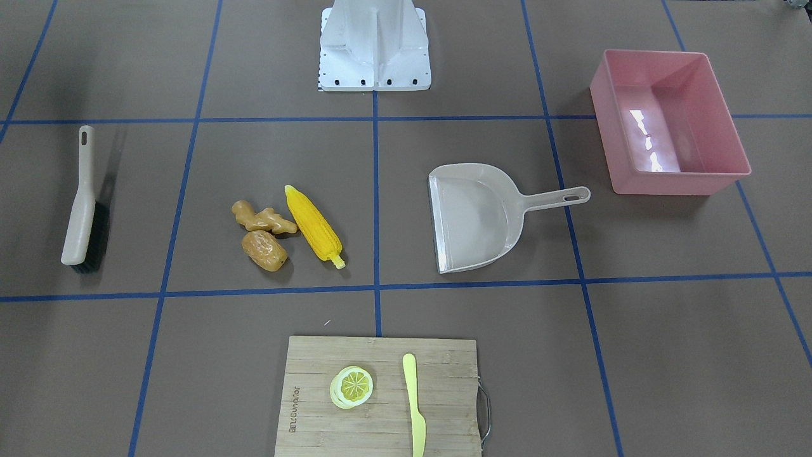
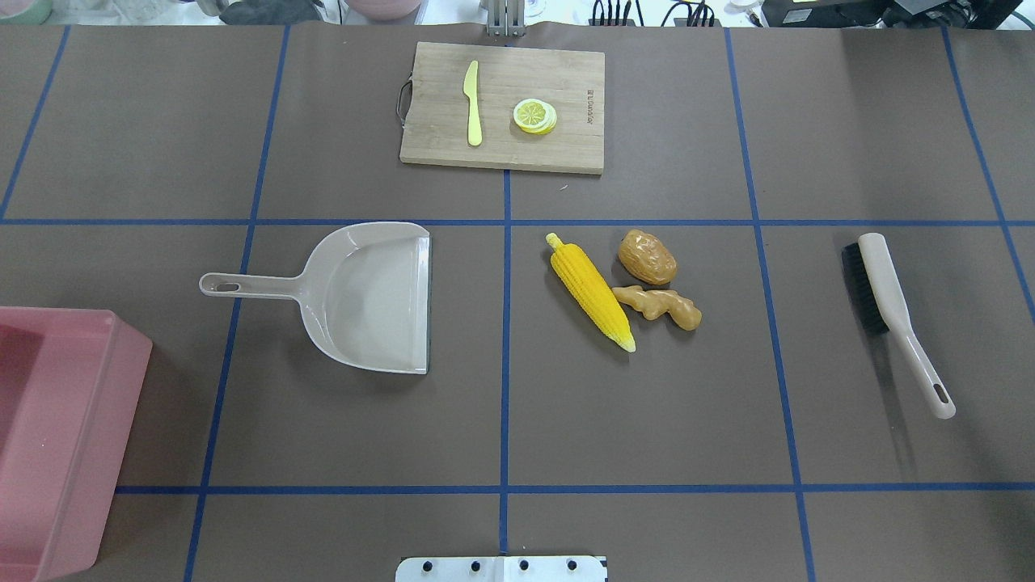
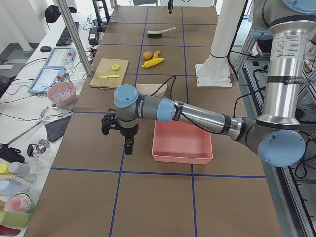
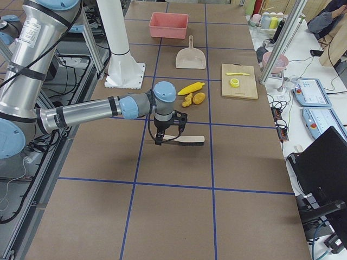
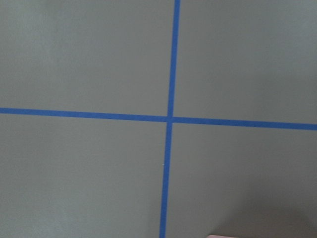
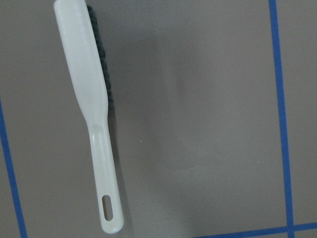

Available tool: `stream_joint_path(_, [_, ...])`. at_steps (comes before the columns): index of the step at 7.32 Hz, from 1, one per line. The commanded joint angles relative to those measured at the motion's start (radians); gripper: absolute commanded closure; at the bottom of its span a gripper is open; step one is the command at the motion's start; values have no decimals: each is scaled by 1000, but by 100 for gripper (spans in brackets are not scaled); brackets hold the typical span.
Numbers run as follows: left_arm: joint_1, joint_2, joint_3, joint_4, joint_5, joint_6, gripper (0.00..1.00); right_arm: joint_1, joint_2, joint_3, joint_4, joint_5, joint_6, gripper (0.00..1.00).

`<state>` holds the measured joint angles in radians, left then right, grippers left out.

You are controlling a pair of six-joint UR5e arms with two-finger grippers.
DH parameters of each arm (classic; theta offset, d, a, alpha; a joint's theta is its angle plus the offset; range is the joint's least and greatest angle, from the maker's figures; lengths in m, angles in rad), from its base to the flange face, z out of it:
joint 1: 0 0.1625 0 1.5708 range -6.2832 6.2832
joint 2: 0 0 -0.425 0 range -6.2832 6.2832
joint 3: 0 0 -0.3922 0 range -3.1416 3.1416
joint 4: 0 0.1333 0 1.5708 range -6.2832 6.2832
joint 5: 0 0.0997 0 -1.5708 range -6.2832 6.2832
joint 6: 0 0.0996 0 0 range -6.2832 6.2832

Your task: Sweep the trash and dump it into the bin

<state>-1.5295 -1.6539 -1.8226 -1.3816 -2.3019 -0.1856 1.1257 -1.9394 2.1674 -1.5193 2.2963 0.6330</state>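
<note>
The trash lies together mid-table: a yellow corn cob [image 1: 314, 227], a tan ginger root [image 1: 261, 218] and a brown potato [image 1: 264, 250]. The pink bin [image 1: 660, 183] stands on my left side, with the beige dustpan [image 1: 476, 216] between it and the trash. A beige brush [image 1: 81, 200] with dark bristles lies on my right side. My left gripper [image 3: 128, 149] hangs just beside the bin [image 3: 181, 157], over bare table. Over the handle end of the brush [image 4: 187, 140] hovers my right gripper [image 4: 158, 142]. Both grippers are open.
A wooden cutting board [image 1: 317, 393] with a lemon slice [image 1: 351, 386] and a pale yellow knife [image 1: 413, 406] sits at the far edge. The robot's white base [image 1: 374, 44] stands at the near edge. Blue tape lines grid the brown table.
</note>
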Motion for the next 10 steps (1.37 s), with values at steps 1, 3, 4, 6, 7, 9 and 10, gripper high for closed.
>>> stream_joint_path(1, [85,-95,-64,96,1,56,1,-177,2,17,-1,-116,95,0])
stream_joint_path(3, [245,-209,-75,95,1,177,1,-187,76,-53,5,-117,105,0])
stream_joint_path(4, [279,-242,-81,95,2,196,1,-188,109,-79,5,-118,105,0])
stream_joint_path(6, [420,-297,-95,92,50,248,1,-188,215,-176,-2,-113,105,0])
stream_joint_path(7, [433,-306,-115,90,114,361,1,-187,224,-196,2,-110,103,0])
stream_joint_path(9, [497,-305,-147,90,122,525,1,-202,227,-239,4,-103,106,2])
stream_joint_path(10, [520,-303,-141,89,122,670,1,-216,227,-242,4,-100,106,2])
